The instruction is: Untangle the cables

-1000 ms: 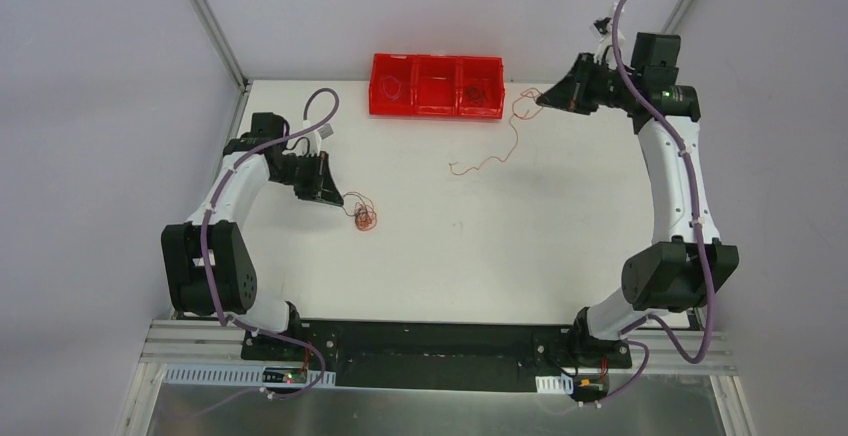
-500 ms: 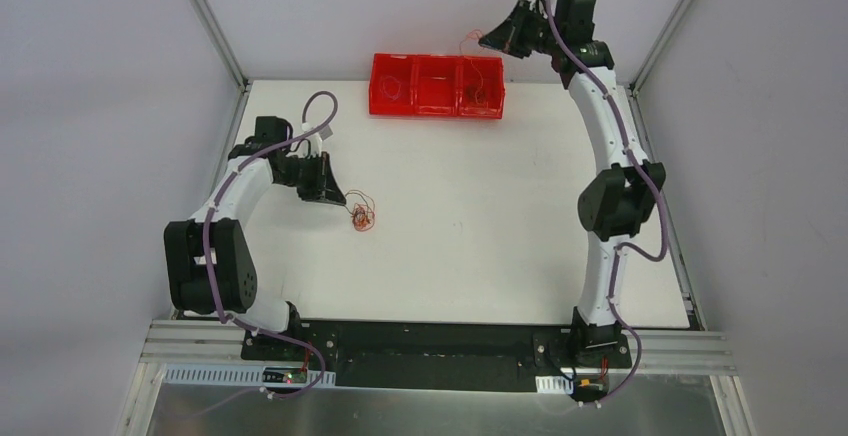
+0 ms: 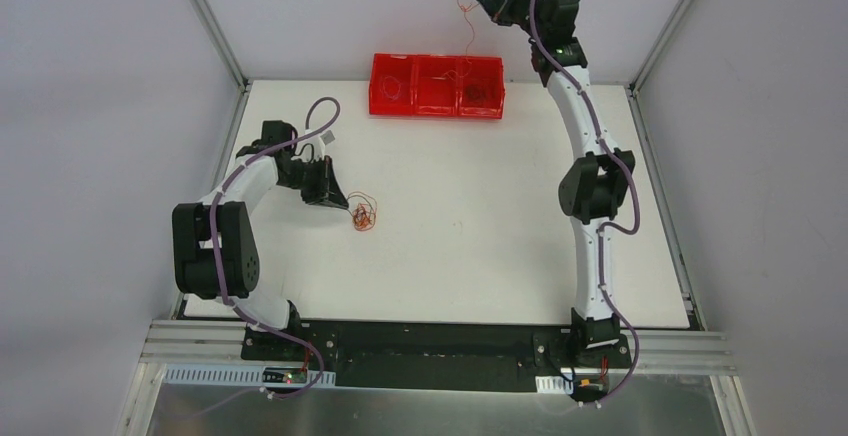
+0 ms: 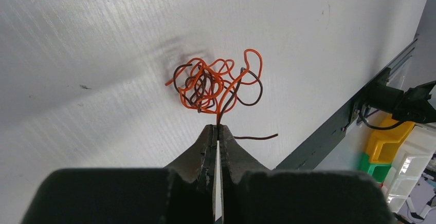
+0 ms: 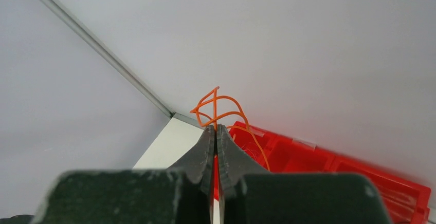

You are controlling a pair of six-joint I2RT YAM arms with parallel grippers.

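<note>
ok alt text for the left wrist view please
The left gripper, shut, pinches a strand of a small tangle of orange and dark wires lying on the white table. Coloured bins sit beyond the table edge.

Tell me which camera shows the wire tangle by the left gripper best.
Left wrist: the tangle fills mid-frame, orange and dark strands distinct, one pinched in the left gripper. In top external the tangle is a tiny scribble. Right wrist misses it.

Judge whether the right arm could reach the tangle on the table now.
Probably not: the right end effector is shut on an orange wire above the red bin; the tangle lies at the left end effector.
</note>
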